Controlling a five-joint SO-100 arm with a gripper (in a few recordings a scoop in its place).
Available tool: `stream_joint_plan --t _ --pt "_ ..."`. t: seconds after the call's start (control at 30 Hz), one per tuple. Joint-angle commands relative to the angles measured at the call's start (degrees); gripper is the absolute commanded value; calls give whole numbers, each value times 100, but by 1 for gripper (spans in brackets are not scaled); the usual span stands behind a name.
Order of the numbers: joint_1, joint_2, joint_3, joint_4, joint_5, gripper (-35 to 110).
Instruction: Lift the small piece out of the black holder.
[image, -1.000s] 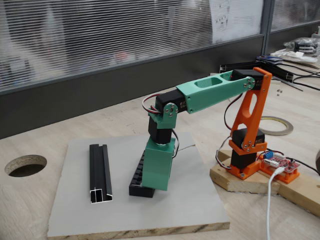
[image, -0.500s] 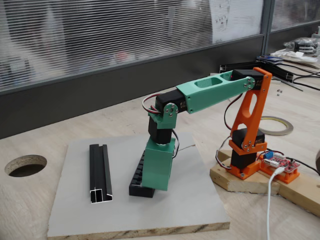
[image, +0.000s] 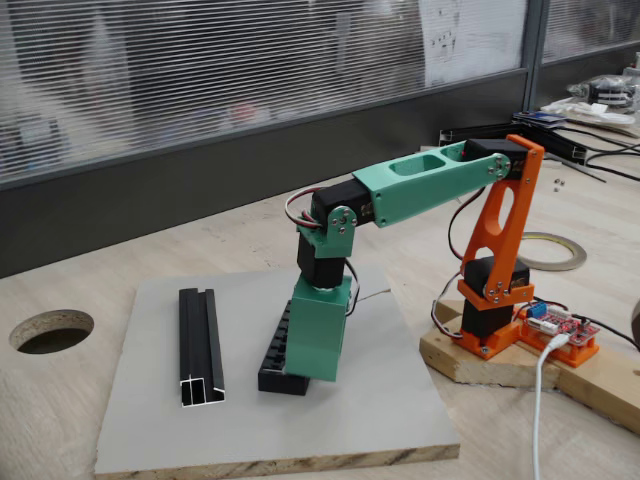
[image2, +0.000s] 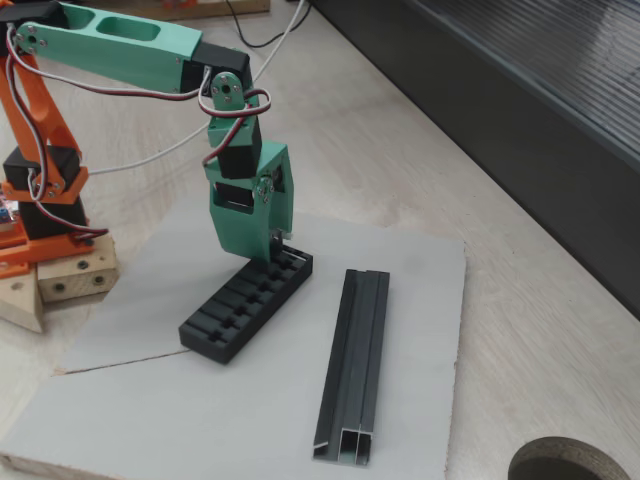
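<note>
Green gripper (image2: 268, 240), black holder (image2: 245, 302), grey board (image2: 420, 300).

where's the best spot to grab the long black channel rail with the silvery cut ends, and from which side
Probably straight from above, near the middle of the long black channel rail with silvery cut ends. It lies flat on the grey board, narrow across and long lengthwise, so fingers closing over its two long sides should fit. It lies apart from the short black slotted holder, where the green gripper is lowered, leaving room on both sides.

grey board (image2: 420, 290) on wooden table (image2: 560, 330) carries black holder (image2: 245, 305) and channel rail (image2: 355, 365).
</note>
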Motion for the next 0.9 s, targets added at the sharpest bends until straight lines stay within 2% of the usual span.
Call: stream_joint_plan --t 0.0,0.87 --pt "-53 141 -26 70 0 36" --pt "-53 132 -18 70 0 36"
